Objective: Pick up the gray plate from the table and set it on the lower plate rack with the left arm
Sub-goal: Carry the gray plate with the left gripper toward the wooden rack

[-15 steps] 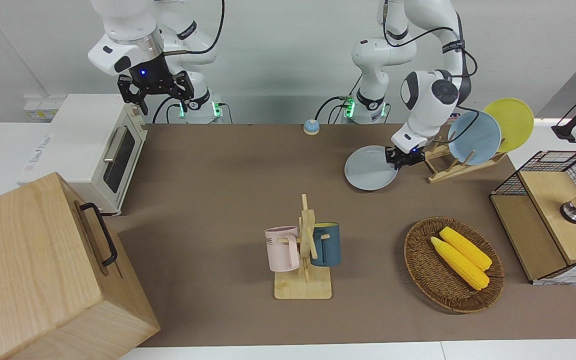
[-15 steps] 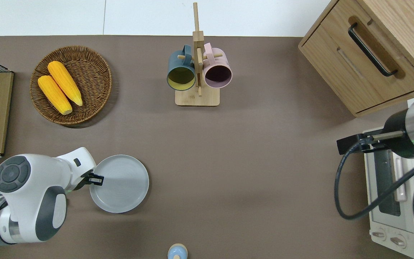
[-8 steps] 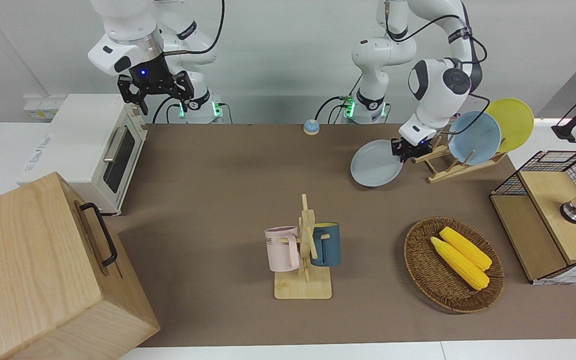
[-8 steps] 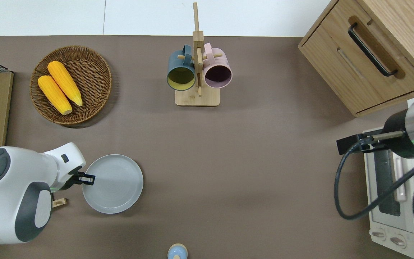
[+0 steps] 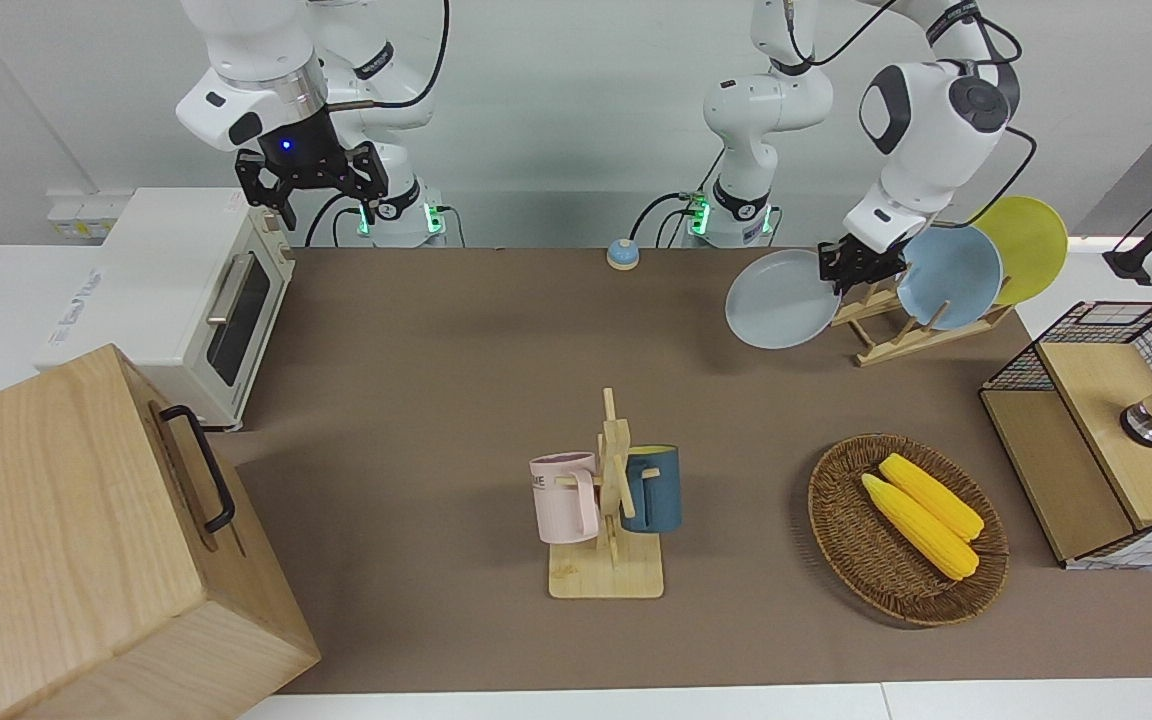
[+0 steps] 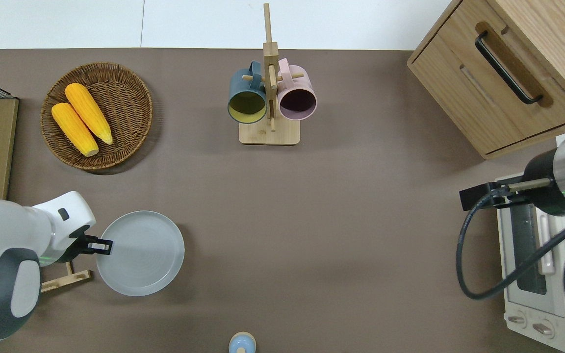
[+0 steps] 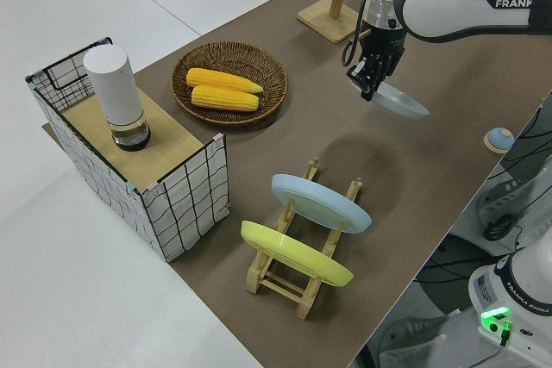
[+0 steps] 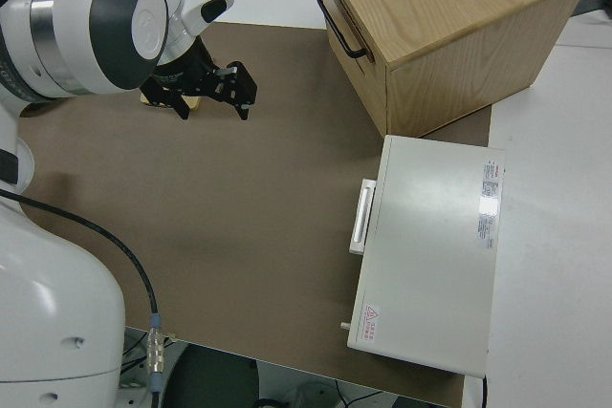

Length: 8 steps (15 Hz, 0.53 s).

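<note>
We start at the table point(image 5: 436, 330) edge nearest the robots. There a small blue bell point(image 5: 622, 254) sits midway along that edge. At the left arm's end of this edge stands the lower plate rack point(image 5: 896, 335). We see a sky-blue plate point(image 5: 948, 277) and a yellow plate point(image 5: 1021, 247) leaning in its upper slots; its lowest slot holds nothing.

The left gripper point(image 5: 844, 268) is clamped on the rim of the gray plate point(image 5: 778, 298). We see the gray plate lifted clear of the table, tilted, with its shadow on the brown mat below. In the overhead view the gray plate point(image 6: 140, 252) hangs over the mat just beside the low end of the rack point(image 6: 64, 279), toward the table's middle. The side view shows the left gripper point(image 7: 369, 80) holding the gray plate point(image 7: 399, 101) by the edge.

The right gripper point(image 5: 308, 180) is parked with its fingers spread apart.

At the right arm's end, a white toaster oven point(image 5: 176, 300) stands near the robots' edge, door closed. A wooden cabinet point(image 5: 86, 540) fills the corner farthest from the robots at that end.

Farther out, near the middle of the far edge, we find the wooden mug stand point(image 5: 608, 540). A pink mug point(image 5: 566, 498) and a dark blue mug point(image 5: 651, 488) hang on its pegs.

Toward the left arm's end of the far edge lies a wicker basket point(image 5: 841, 540). It contains two ears of corn point(image 5: 921, 513), lying side by side and touching.

At the left arm's end edge stands a wire-sided box point(image 5: 1101, 440). A white cylinder point(image 7: 116, 96) stands upright on its wooden top.
</note>
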{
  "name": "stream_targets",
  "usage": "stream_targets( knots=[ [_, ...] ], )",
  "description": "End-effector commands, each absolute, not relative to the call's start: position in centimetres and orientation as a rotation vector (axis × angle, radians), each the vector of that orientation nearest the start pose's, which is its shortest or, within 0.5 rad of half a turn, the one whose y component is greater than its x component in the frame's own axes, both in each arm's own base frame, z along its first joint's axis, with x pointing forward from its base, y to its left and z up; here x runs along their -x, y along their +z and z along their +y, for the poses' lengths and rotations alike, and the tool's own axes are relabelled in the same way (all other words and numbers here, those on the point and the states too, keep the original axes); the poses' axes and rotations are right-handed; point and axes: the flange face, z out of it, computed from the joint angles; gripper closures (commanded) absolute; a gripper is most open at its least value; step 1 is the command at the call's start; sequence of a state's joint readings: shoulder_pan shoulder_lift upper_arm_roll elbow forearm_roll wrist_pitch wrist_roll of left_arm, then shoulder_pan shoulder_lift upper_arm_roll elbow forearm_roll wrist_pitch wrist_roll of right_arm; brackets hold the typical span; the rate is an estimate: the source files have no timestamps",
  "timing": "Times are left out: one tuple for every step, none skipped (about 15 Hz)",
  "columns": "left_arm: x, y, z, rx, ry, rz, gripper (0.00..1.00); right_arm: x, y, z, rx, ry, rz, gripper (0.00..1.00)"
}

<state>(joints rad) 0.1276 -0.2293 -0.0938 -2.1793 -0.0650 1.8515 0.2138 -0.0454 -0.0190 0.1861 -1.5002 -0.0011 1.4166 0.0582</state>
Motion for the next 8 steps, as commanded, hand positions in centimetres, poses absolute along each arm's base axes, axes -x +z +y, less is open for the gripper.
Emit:
stream_targets(
  knots=[
    [-47.6, 51.3, 2.6, 3.171, 0.137, 0.231, 1.0, -52.5, 65.7, 7.5, 3.139, 0.109, -0.127, 0.011],
    [-47.7, 52.3, 3.0, 3.14, 0.116, 0.223, 1.0, -52.5, 65.7, 7.5, 3.139, 0.109, -0.127, 0.011],
    [-47.8, 52.7, 3.3, 3.109, 0.108, 0.227, 1.0, -52.5, 65.7, 7.5, 3.139, 0.109, -0.127, 0.011],
    [-48.0, 53.4, 3.7, 3.085, 0.091, 0.228, 1.0, -52.5, 65.7, 7.5, 3.139, 0.109, -0.127, 0.011],
    [-48.1, 54.0, 4.4, 3.073, 0.075, 0.209, 1.0, -52.5, 65.7, 7.5, 3.139, 0.109, -0.127, 0.013],
    [-48.2, 54.4, 4.9, 3.059, 0.066, 0.201, 1.0, -52.5, 65.7, 7.5, 3.139, 0.109, -0.124, 0.011],
    [-48.2, 54.8, 5.1, 3.039, 0.056, 0.201, 1.0, -52.5, 65.7, 7.5, 3.139, 0.109, -0.127, 0.011],
    [-48.2, 55.2, 5.5, 3.006, 0.053, 0.191, 1.0, -52.5, 65.7, 7.5, 3.139, 0.109, -0.124, 0.011]
  ],
)
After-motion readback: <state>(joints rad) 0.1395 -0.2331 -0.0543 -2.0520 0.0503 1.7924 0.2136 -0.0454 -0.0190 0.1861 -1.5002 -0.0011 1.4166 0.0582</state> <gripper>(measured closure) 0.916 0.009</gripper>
